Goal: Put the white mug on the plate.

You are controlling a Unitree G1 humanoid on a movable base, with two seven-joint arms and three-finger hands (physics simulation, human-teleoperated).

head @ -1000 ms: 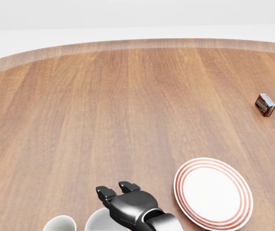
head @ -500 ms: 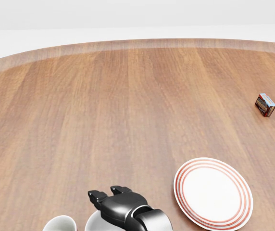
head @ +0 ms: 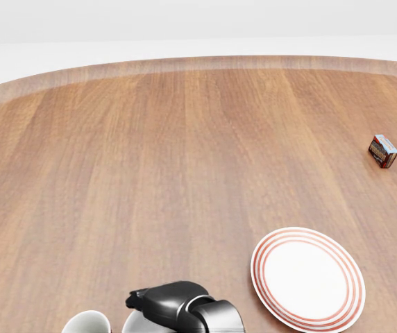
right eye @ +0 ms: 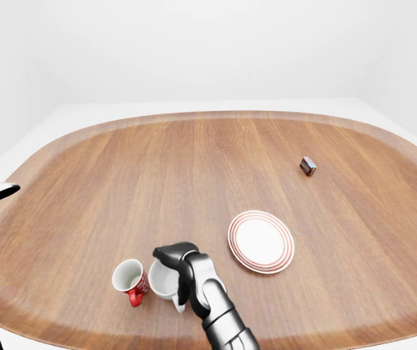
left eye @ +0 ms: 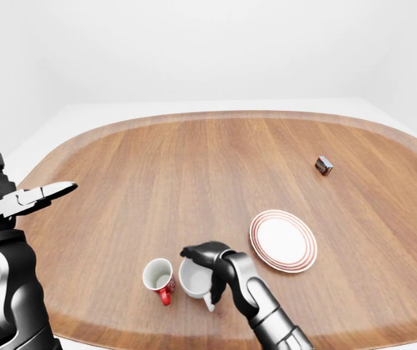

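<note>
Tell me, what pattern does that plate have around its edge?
The plate is white with thin red concentric rings round its rim, clearest in the head view.

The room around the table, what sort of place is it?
Probably a bare simulated test room, not a home: plain white walls, one big wooden table, with only mugs, a striped plate and a small box.

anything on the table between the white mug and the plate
No, only bare wood of the table separates the white mug from the plate, apart from the right hand wrapped over the mug; the left-eye view shows it.
</note>
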